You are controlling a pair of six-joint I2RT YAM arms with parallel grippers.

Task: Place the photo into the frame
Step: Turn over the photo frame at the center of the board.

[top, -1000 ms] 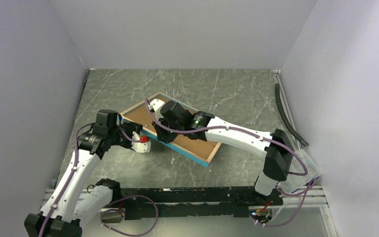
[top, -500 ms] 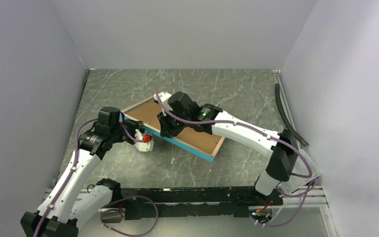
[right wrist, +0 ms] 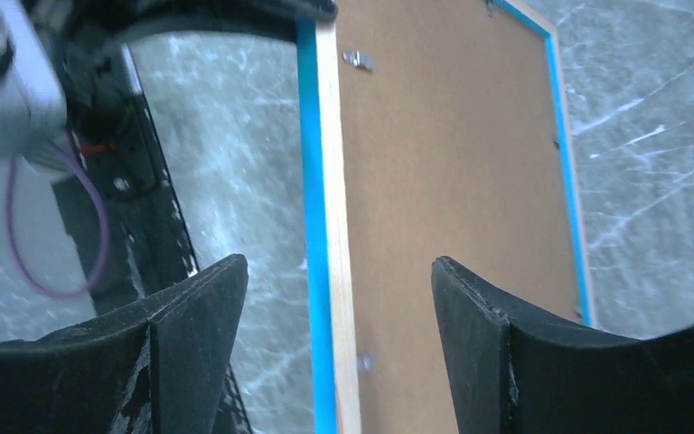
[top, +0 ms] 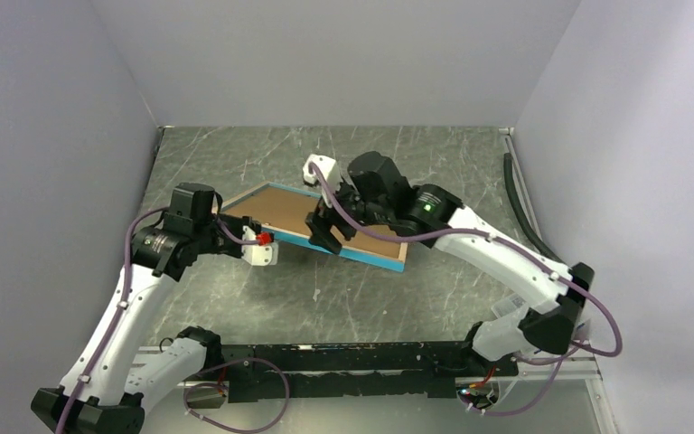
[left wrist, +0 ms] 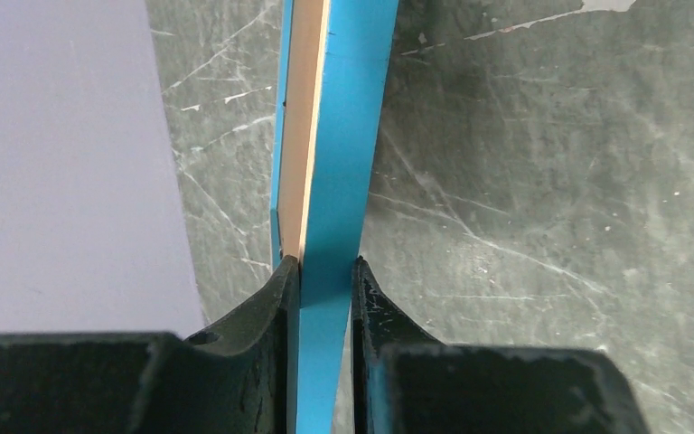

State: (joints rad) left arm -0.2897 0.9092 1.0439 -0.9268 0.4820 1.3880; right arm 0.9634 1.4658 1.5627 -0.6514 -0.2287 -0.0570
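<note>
The frame (top: 375,260) is held back up and tilted above the table by my left gripper, its brown backing board (top: 276,206) facing me. The photo is hidden from view. My left gripper (top: 253,240) is shut on the frame's left corner; in the left wrist view the turquoise rim (left wrist: 339,136) is pinched between both fingers of that gripper (left wrist: 325,271). My right gripper (top: 327,231) hovers open over the frame's near edge. In the right wrist view the rim (right wrist: 325,181) and board (right wrist: 443,181) show between the spread jaws of this gripper (right wrist: 339,264), apart from both.
A black hose (top: 526,210) runs along the right wall. A clear plastic box (top: 556,312) sits at the near right corner by the right arm's base. Grey walls close in the left, back and right sides. The black mounting rail (top: 343,357) spans the front.
My left gripper closed on the frame's left corner. The right gripper let go of the frame, opened and pulled up and to the right. The frame swung toward level with the front edge.
</note>
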